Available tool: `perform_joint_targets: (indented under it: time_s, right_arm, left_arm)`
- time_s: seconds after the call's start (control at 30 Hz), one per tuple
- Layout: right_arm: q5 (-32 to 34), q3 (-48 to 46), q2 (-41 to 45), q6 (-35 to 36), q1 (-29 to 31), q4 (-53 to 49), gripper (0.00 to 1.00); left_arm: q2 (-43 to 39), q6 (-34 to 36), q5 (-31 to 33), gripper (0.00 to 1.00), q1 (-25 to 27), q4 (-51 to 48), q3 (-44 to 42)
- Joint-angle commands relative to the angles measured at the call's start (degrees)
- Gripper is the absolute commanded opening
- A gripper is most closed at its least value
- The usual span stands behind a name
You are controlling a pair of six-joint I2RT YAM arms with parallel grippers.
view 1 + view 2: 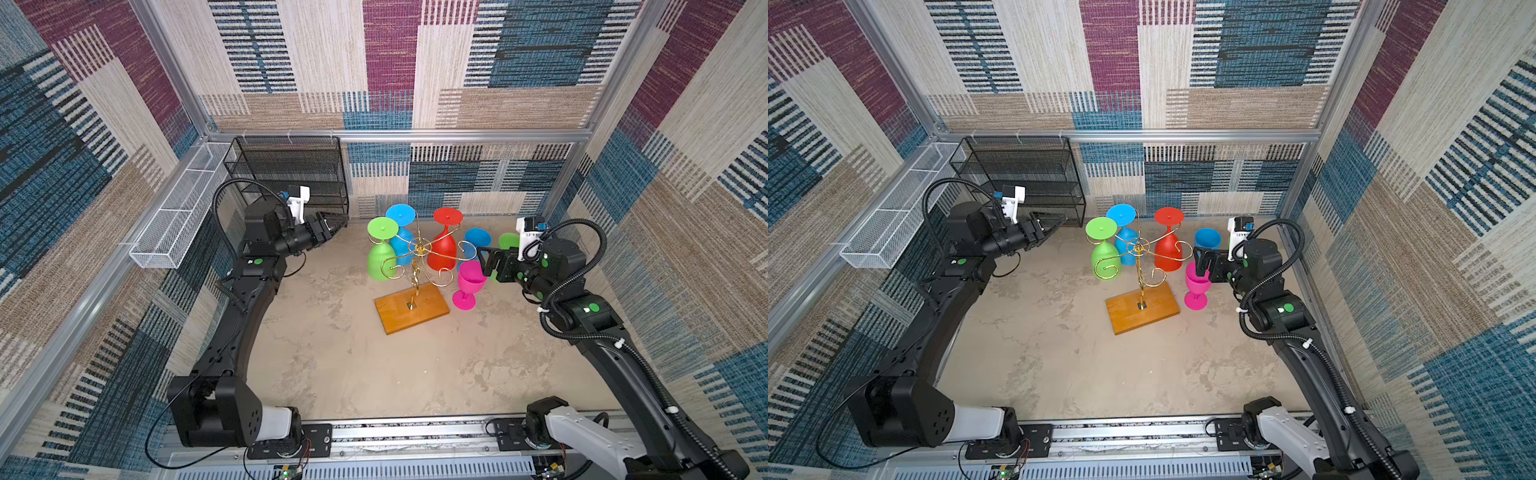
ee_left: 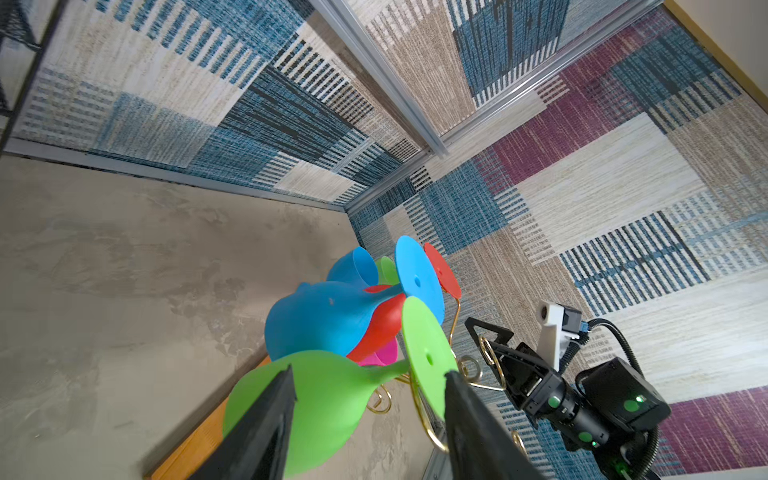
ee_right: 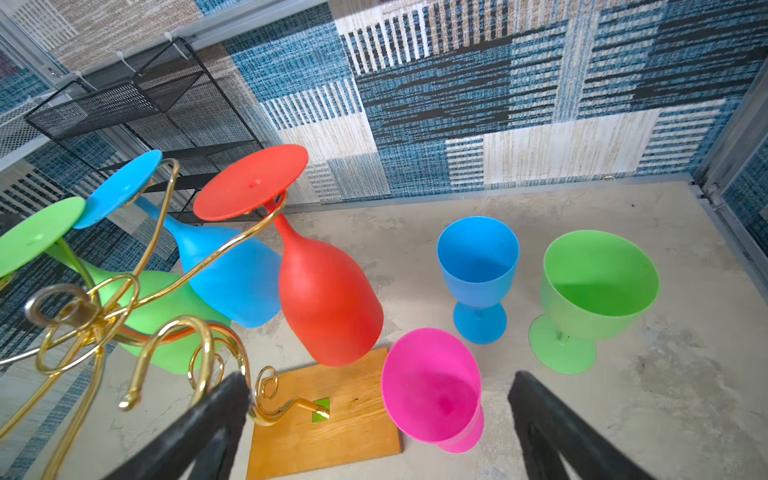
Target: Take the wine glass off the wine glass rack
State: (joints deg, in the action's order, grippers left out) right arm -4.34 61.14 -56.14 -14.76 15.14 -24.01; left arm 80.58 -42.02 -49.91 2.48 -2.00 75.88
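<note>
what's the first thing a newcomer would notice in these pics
Bright colour mid-table: a hanging green glass, hanging blue glass and hanging red glass dangle upside down from the gold wine glass rack. Right of it in a top view, a pink glass, upright blue glass and upright green glass stand on the table. The right gripper sits open beside the pink glass.

Both top views are looking down from high over the front, while both wrist cameras are closely facing the wine glass rack [image 3: 332, 436] from opposite sides.
</note>
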Motion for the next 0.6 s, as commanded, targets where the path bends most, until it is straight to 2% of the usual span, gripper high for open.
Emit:
perform_joint_targets:
  time_s: [0.0,0.3,0.57]
  right_arm:
    - [-2.06,0.03,0.63,-0.33,0.06,3.56,0.99]
    - [-3.3,-0.41,1.35,0.17,-0.01,3.84,0.99]
    - [-4.34,-1.12,1.17,0.26,-0.01,5.1,0.99]
  left_arm:
    - [2.04,-1.13,-0.93,0.6,1.53,1.9,2.01]
    - [6.59,0.41,1.76,0.58,5.11,0.15,4.48]
    - [8.17,-0.14,1.39,0.57,7.24,0.16,7.23]
